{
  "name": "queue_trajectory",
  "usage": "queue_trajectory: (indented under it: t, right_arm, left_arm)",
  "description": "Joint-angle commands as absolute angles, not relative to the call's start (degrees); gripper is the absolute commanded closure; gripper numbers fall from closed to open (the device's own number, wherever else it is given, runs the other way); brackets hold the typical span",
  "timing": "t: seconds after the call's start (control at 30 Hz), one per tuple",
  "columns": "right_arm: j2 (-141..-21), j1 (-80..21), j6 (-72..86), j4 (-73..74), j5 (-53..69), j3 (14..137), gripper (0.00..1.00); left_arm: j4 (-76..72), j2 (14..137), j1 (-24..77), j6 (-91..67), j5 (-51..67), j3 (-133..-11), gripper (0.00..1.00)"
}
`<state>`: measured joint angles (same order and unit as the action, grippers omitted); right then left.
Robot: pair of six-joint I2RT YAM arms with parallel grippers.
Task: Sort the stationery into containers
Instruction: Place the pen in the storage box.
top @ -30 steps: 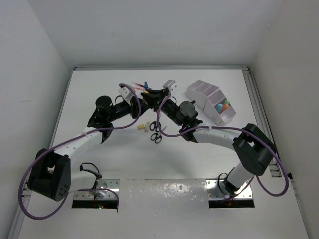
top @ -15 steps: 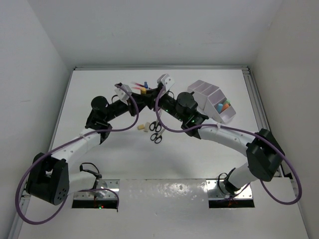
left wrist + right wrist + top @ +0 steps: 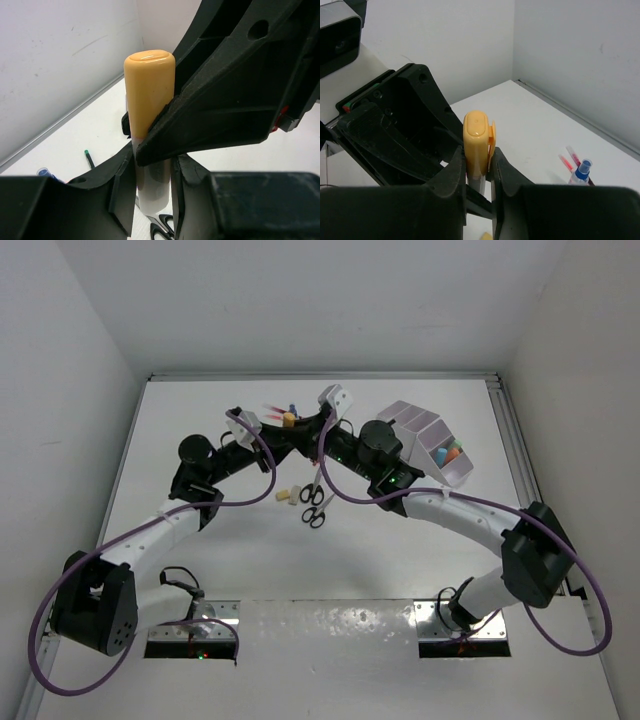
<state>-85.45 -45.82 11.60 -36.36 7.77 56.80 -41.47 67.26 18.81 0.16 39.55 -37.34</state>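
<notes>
An orange-capped capsule-shaped piece (image 3: 288,419) with a white body is held between both grippers above the back middle of the table. My left gripper (image 3: 152,185) is shut on its white lower body (image 3: 150,190). My right gripper (image 3: 478,170) is shut on its orange cap (image 3: 476,135). In the top view the left gripper (image 3: 278,428) and the right gripper (image 3: 302,426) meet tip to tip. The white stepped organiser (image 3: 425,440) stands at the back right with pastel pieces in its front compartment.
Black-handled scissors (image 3: 314,504) and beige erasers (image 3: 287,495) lie on the table below the grippers. Red pens (image 3: 569,157) and a blue-capped bottle (image 3: 581,171) lie near the back wall. A green-tipped pen (image 3: 89,159) lies near the wall.
Both grippers have risen slightly, still tip to tip. The right arm has stretched further out. The orange cap now shows between the grippers.
</notes>
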Motion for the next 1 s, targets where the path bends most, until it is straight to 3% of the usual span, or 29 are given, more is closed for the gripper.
queue_trajectory:
  t: [0.0,0.03,0.07,0.13,0.17,0.3,0.43,0.97]
  right_arm:
    - [-87.10,-44.74,12.47,-23.11,10.11,53.97,1.00]
    - [-86.84,-44.48,13.09,-23.29,10.28,53.88,1.00]
    - [-86.49,-44.04,13.88,-23.64,10.28,53.79,1.00]
    - [-85.61,-42.37,16.16,-24.96,10.20,53.35,1.00]
    - [-85.17,-41.93,18.00,-25.22,10.11,53.26,1.00]
    - [-82.54,-38.16,22.84,-29.25,9.41,51.34,1.00]
    - [-80.51,-34.37,26.54,-31.12,9.06,50.01,1.00]
    - [-66.36,-7.48,24.00,-16.00,-18.44,38.24,1.00]
  left_arm:
    - [-58.97,62.67,19.51,0.62,39.73,-40.17,1.00]
    - [-58.89,62.58,19.69,0.62,39.64,-39.91,1.00]
    - [-58.97,62.49,19.86,0.62,39.64,-39.73,0.88]
    - [-58.54,62.32,19.95,1.75,39.73,-39.20,0.73]
    - [-58.19,62.31,20.21,2.19,39.81,-39.11,0.60]
    - [-55.73,61.88,20.57,4.13,40.87,-38.94,0.42]
    - [-54.23,61.61,20.48,4.83,41.39,-38.50,0.35]
    - [-48.43,59.76,18.19,4.13,35.77,-36.39,0.33]
